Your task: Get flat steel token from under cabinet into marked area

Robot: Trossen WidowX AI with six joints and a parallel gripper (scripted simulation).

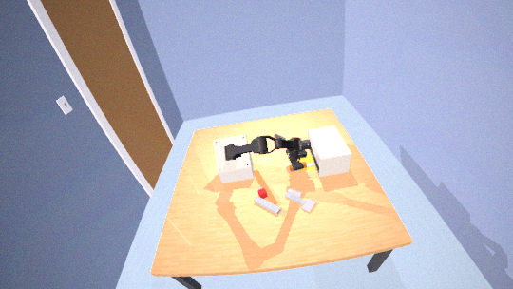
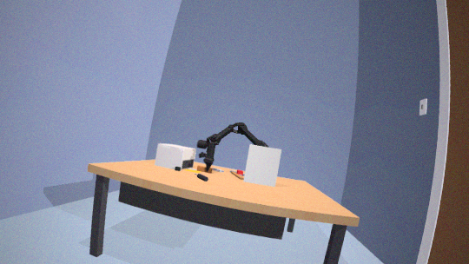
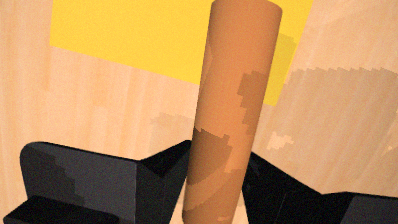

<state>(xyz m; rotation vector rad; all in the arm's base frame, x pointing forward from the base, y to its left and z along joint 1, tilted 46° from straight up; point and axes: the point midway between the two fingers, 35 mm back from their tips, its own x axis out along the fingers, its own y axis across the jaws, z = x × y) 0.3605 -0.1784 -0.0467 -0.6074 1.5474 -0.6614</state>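
Note:
The white cabinet (image 1: 332,149) (image 2: 174,156) stands on the table with a dark opening low on its front. The yellow marked area (image 1: 310,158) (image 2: 191,170) (image 3: 125,35) lies in front of it. My gripper (image 1: 296,166) (image 2: 208,169) (image 3: 216,151) is shut on a round brown handle (image 3: 235,75), low over the table beside the yellow area. The handle runs up the wrist view across part of the yellow. A pale strip (image 1: 311,164) shows over the yellow between gripper and cabinet. The steel token cannot be made out in any view.
The arm's base is at a white box (image 1: 234,163) (image 2: 262,165). A red block (image 1: 262,193) (image 2: 240,172), a grey bar (image 1: 267,205) and a pale T-shaped piece (image 1: 299,200) lie on the table. A dark-handled tool (image 2: 202,177) and a small black piece (image 2: 177,168) lie near the yellow area.

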